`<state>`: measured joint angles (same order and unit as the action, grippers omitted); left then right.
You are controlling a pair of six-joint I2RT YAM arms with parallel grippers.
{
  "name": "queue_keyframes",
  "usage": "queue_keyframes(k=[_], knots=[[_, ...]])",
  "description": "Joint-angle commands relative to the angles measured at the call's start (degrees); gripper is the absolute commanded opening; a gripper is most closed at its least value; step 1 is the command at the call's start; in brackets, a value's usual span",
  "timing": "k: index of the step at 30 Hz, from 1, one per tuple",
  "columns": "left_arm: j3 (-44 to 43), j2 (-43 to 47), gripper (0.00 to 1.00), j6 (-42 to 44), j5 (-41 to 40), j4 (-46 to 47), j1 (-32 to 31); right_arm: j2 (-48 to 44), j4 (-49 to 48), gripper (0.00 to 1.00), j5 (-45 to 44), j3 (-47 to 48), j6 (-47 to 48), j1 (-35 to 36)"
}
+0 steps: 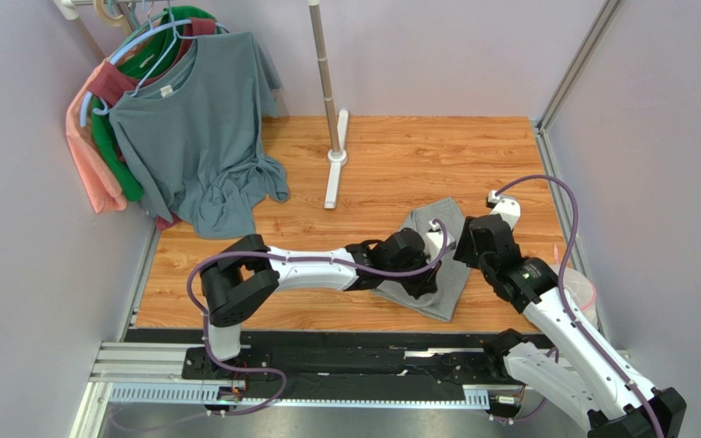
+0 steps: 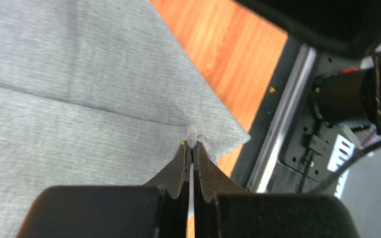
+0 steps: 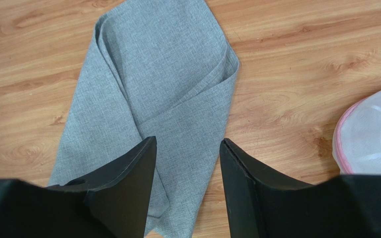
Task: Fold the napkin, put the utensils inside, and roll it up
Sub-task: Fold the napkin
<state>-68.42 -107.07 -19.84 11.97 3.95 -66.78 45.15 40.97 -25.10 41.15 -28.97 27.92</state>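
The grey napkin (image 1: 432, 233) lies folded on the wooden table, right of centre. My left gripper (image 1: 425, 279) is shut on a pinch of the napkin (image 2: 103, 114) near its front corner; the cloth bunches between the fingertips (image 2: 192, 146). My right gripper (image 1: 466, 239) is open and hovers above the napkin's right side; the folded napkin (image 3: 167, 84) shows between and beyond its fingers (image 3: 128, 183). The fork is not in view in any frame.
A blue-grey T-shirt (image 1: 201, 137) and other clothes hang on a rack at the back left. A metal pole (image 1: 331, 100) with its white base stands at the back centre. A white mesh bag with a pink rim (image 3: 371, 134) lies at the table's right edge.
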Motion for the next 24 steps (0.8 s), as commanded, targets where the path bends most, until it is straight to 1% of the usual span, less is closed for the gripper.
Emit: queue_keyframes(k=[1, 5, 6, 7, 9, 13, 18, 21, 24], knots=[[-1.28, 3.44, 0.0, 0.06, -7.2, 4.05, -0.36, -1.55, 0.25, 0.54, 0.41, -1.33, -1.0, -0.24], [-0.66, 5.19, 0.0, 1.11, -11.78, 5.02, -1.15, -1.73, 0.34, 0.54, 0.23, -1.51, -0.91, -0.24], [0.12, 5.64, 0.0, 1.38, -11.88, 5.63, -1.42, -1.64, 0.25, 0.54, 0.23, -1.42, -0.91, -0.24], [0.57, 6.08, 0.0, 1.55, -15.36, 6.16, -1.77, -1.55, 0.34, 0.54, 0.14, -1.33, -0.82, -0.24], [1.01, 6.87, 0.0, 1.99, -16.79, 7.74, -2.3, -1.38, 0.34, 0.54, -0.03, -1.33, -0.74, -0.41], [0.04, 6.08, 0.0, 1.99, -20.66, 6.69, -2.65, -1.29, 0.16, 0.54, -0.12, -1.24, -0.91, -0.24], [1.71, 5.47, 0.0, 4.54, -22.6, 9.94, -5.01, -1.99, 0.34, 0.54, -0.21, -1.42, -0.74, -0.24], [-0.13, 2.48, 0.0, 5.24, -23.39, 8.01, -5.72, -1.9, 0.34, 0.54, -0.03, -1.42, -1.0, -0.24], [0.57, 1.77, 0.0, 5.42, -21.38, 7.74, -5.99, -2.25, 0.51, 0.54, 0.05, -1.42, -1.09, -0.24]])
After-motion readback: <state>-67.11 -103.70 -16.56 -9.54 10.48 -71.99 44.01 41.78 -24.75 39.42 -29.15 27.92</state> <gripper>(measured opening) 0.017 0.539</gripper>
